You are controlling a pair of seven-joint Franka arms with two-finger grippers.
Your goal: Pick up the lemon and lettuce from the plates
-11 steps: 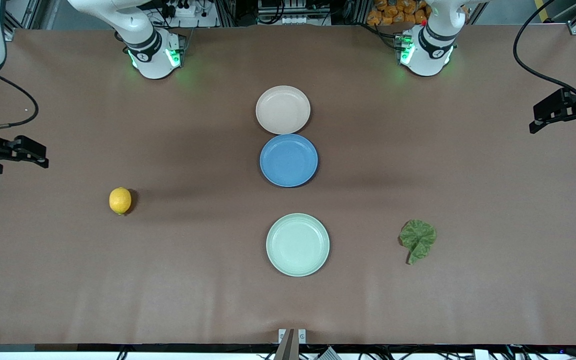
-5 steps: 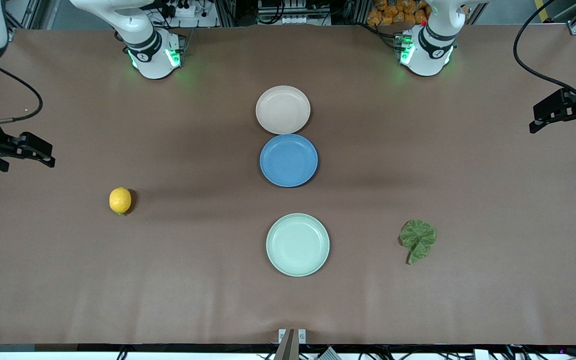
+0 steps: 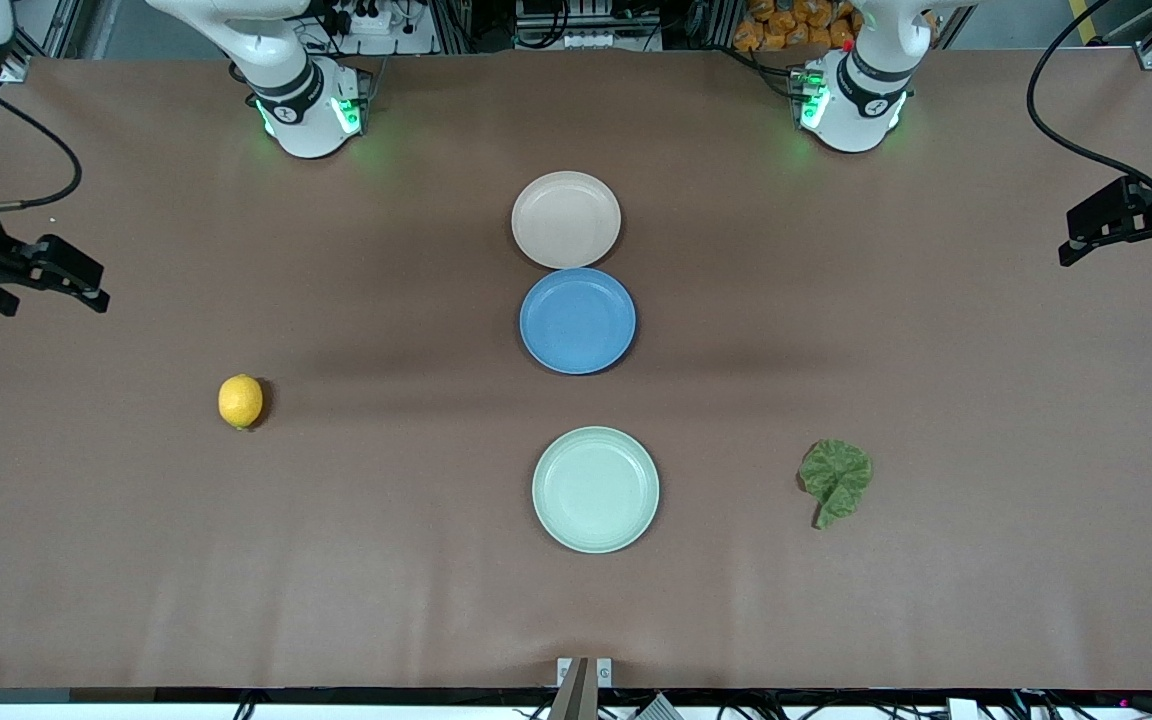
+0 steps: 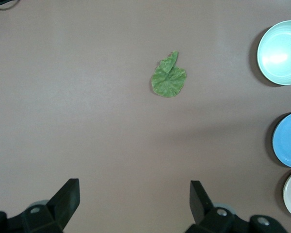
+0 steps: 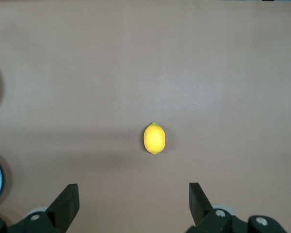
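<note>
The lemon (image 3: 240,401) lies on the bare brown worktop (image 3: 386,560) toward the right arm's end, and the lettuce leaf (image 3: 835,480) lies flat toward the left arm's end, nearer the front edge. Neither is on a plate: the beige plate (image 3: 566,219), blue plate (image 3: 577,320) and mint green plate (image 3: 595,489) stand bare in a row down the middle, so both items look already lifted off and set down apart.

The right end effector (image 3: 61,275) hangs over the worktop's edge at the right arm's end, and the left end effector (image 3: 1126,230) over the edge at the left arm's end, the right one moving and the left one still.

The wrist views add what the front view lacks: the right end effector (image 5: 131,206) stands wide and empty above the lemon (image 5: 154,138), the left end effector (image 4: 134,204) likewise wide and empty above the lettuce leaf (image 4: 169,77).
</note>
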